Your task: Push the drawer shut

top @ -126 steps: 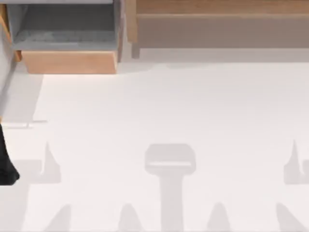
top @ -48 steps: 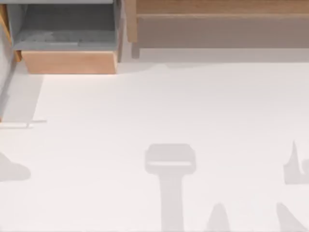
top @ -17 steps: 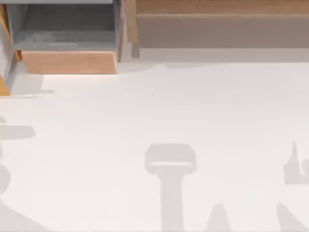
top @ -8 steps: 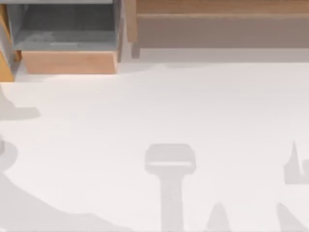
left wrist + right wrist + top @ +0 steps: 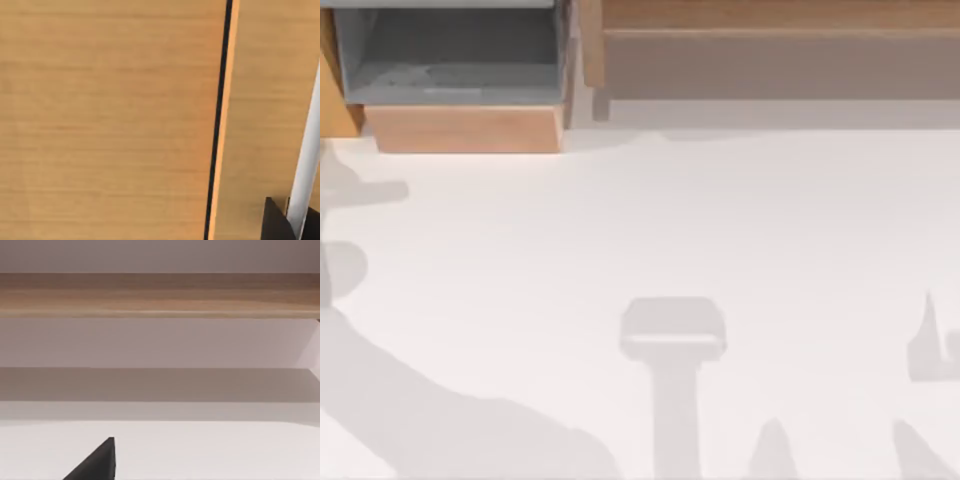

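Drawer [image 5: 465, 85] at upper left edge of top view, orange wood showing, beside open grey compartment. My left wrist view: wood panels [image 5: 110, 120] close up, dark seam between, my left gripper [image 5: 285, 225] at lower right corner; spread cannot tell. My right gripper [image 5: 95, 462] low in its view, over table, facing wooden shelf [image 5: 160, 295]; spread cannot tell.

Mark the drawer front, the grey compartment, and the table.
drawer front [image 5: 465, 129], top view, orange wood at upper left edge
grey compartment [image 5: 455, 50], top view, grey floor
table [image 5: 720, 220], top view, bare white surface
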You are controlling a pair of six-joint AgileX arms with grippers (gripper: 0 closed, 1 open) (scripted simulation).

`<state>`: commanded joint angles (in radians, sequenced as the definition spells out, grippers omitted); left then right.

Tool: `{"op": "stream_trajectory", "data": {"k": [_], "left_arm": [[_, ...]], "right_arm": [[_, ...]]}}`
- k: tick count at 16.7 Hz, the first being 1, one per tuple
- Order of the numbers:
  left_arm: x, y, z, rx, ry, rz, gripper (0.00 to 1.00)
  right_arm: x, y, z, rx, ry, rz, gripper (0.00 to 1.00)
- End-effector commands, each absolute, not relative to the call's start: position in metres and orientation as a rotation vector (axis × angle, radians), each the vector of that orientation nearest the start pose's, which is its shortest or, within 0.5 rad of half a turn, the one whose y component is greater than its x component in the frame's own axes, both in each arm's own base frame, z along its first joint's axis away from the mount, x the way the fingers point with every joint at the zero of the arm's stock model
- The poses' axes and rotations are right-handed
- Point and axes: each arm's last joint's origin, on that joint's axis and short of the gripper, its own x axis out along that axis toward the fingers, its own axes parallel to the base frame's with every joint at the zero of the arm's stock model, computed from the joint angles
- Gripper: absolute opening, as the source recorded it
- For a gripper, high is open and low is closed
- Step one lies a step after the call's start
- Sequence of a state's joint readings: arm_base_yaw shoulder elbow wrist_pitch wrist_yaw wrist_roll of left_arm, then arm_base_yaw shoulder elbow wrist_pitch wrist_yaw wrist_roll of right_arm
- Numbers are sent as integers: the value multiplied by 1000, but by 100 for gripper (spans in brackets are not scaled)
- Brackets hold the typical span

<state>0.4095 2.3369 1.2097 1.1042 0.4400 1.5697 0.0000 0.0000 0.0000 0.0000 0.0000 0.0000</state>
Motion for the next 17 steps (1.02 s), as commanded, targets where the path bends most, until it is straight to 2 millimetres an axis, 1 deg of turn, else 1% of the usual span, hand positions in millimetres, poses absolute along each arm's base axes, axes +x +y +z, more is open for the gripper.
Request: {"op": "stream_trajectory", "data": {"k": [2, 6, 17], "left_arm": [[438, 175, 90, 1547, 14, -24, 0], [439, 175, 90, 1547, 15, -25, 0], [439, 175, 90, 1547, 15, -25, 83]], "right_arm": [[106, -1, 160, 0, 0, 0, 100], [106, -1, 160, 0, 0, 0, 100], [106, -1, 160, 0, 0, 0, 100]]}}
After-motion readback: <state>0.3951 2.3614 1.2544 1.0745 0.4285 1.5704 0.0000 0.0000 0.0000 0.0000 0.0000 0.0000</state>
